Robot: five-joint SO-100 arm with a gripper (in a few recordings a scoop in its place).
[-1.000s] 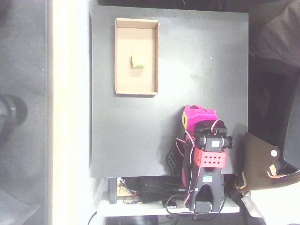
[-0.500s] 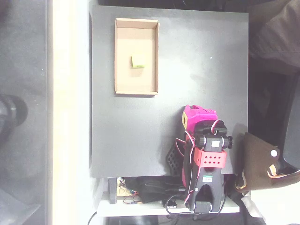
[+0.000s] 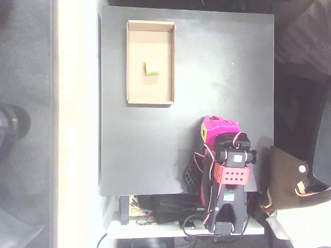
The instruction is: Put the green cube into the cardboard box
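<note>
We see nothing changed since earlier: the cube (image 3: pixel 152 67) lies in the box (image 3: pixel 150 102), well apart from the folded gripper (image 3: pixel 214 129); whether its jaws are spread, we cannot tell. Both sit on a black table (image 3: pixel 222 67); grey floor surrounds it.

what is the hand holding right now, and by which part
Nothing. The cube lies inside the box, far from the hand, which is folded back near the arm's base. Whether its fingers are open or shut cannot be told from above.
</note>
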